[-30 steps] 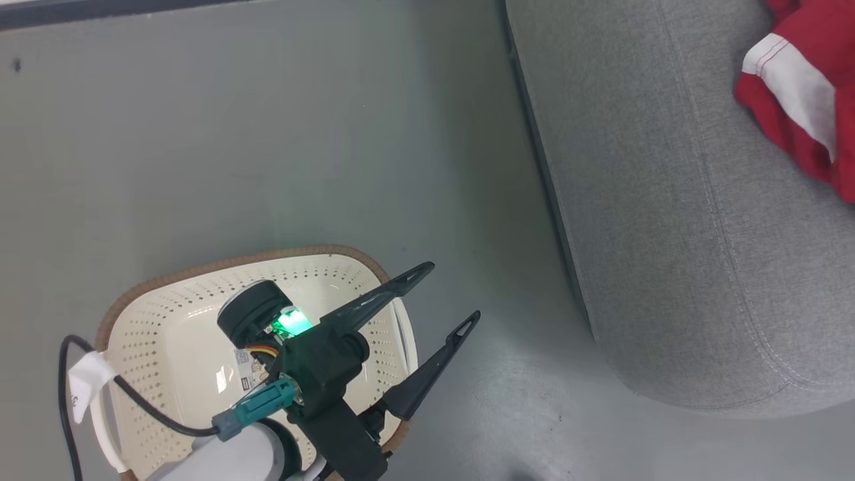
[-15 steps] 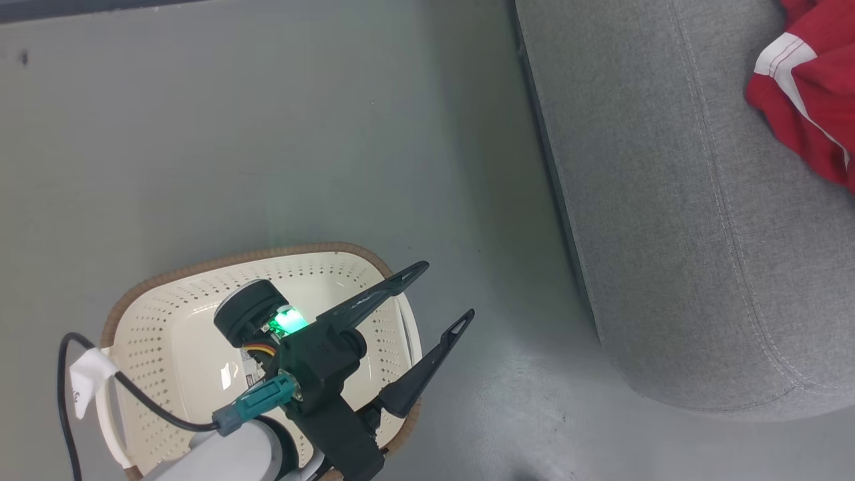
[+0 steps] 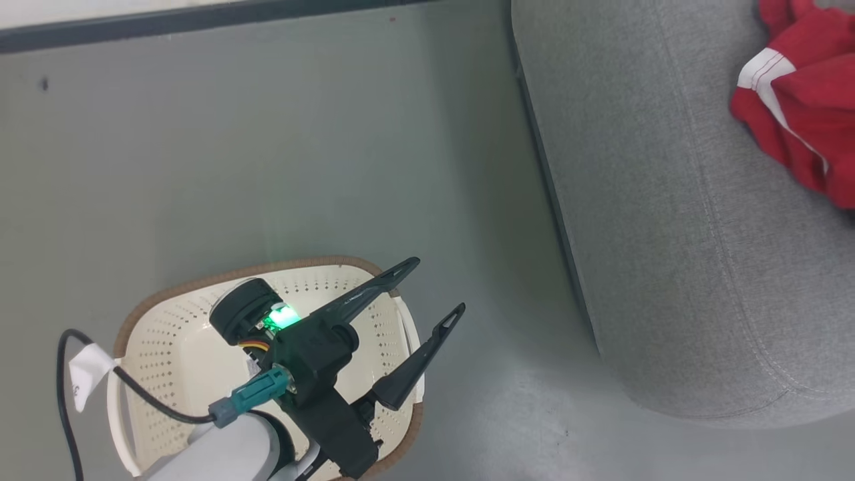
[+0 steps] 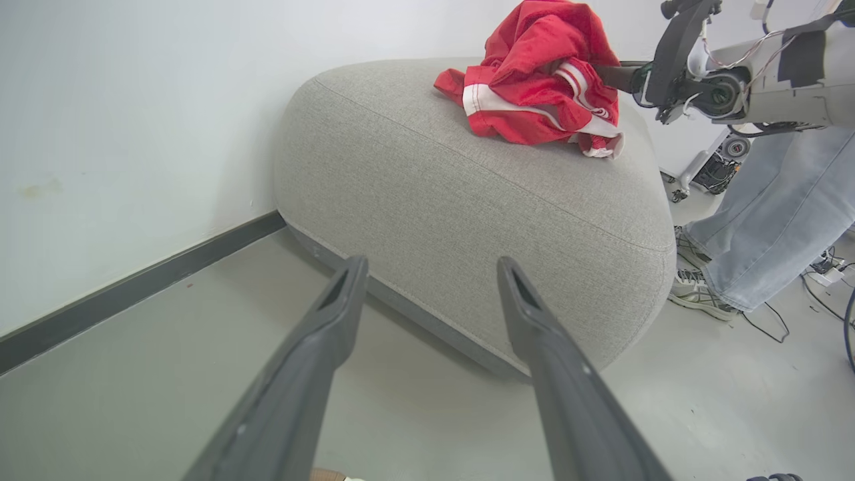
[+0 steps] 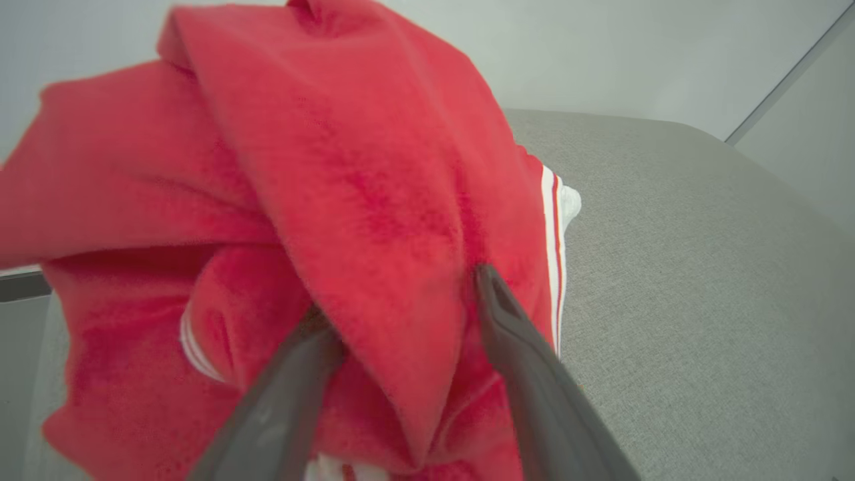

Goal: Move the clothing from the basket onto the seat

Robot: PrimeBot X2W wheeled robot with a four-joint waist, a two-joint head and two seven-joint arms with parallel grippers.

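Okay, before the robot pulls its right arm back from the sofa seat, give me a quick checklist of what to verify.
1. Clothing on the seat: ok; it lies bunched on the cushion top.
2. Right hand let go: cannot tell; its fingers stand apart, but a red fold lies between them.
3. Left hand free: ok; open, holding nothing, near the basket.
4. Basket emptied: cannot tell; bare where it shows, the left arm covers part.
5. Room around the seat: not ok; a person's leg stands beside it.
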